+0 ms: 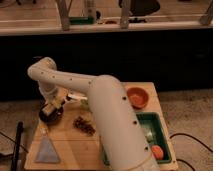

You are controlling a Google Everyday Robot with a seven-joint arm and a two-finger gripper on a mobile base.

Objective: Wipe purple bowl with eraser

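Observation:
The purple bowl [50, 117] is a small dark round bowl at the left side of the wooden table [75, 147]. My gripper [52, 106] reaches down from the white arm [75, 82] and sits right over the bowl's top. It is shut on the eraser [48, 109], a small tan block held against the bowl's inside. The gripper hides part of the bowl's far rim.
A dark brown crumbly cluster [84, 125] lies right of the bowl. A grey-blue triangular piece [47, 150] lies at the front left. An orange bowl [136, 96] stands at the back right. A green tray [159, 131] holds an orange object [157, 151]. The arm's big white link crosses the table's middle.

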